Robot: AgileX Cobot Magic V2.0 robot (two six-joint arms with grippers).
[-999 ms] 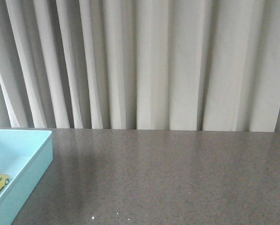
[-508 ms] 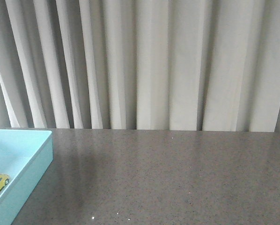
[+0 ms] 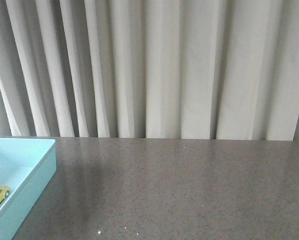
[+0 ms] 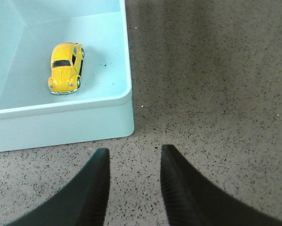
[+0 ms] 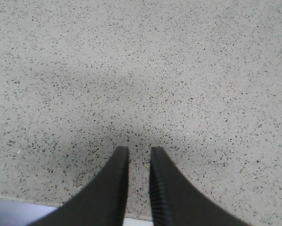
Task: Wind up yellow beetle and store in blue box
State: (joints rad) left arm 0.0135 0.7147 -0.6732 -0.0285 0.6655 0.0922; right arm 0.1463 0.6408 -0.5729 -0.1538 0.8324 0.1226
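Nothing moved | yellow beetle [image 4: 65,68] in blue box [image 4: 61,125] (speckled grey table [image 3: 189,190])

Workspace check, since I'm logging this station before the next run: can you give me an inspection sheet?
Surface: grey speckled table, a few pale specks.
Job's things: beetle on its wheels inside the box, near the middle of one side, touching no wall.
Clutter: nothing seen.
Grippers: left claw open and empty over the table beside the box; right claw empty over bare table, fingers nearly together.
Cables: nothing seen.
Surroundings: pale pleated curtain behind the table.
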